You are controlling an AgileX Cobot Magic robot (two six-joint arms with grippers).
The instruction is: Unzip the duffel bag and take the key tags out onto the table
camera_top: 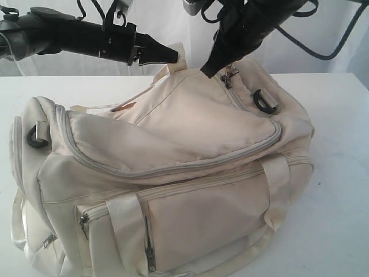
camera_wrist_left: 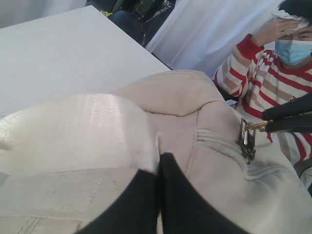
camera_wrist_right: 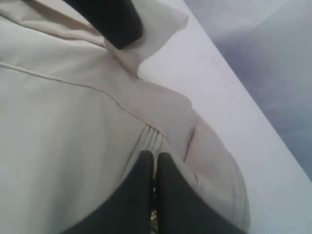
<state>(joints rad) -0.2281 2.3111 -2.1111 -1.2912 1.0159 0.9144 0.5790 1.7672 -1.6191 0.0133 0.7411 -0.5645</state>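
Right claw clenches zipper pull at 1 o'clock on duffel bag; left claw clenches handle at 12; bag's bottom cropped.

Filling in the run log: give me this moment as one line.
left gripper: shut on handle | right gripper: shut on zipper pull | bag: zipped | key tags: not visible

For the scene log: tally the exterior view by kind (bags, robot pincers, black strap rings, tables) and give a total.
Duffel bag: 1
Pincers: 2, left and right, the right one shut on the zipper pull
Black strap rings: 2
Table: 1
Total: 6
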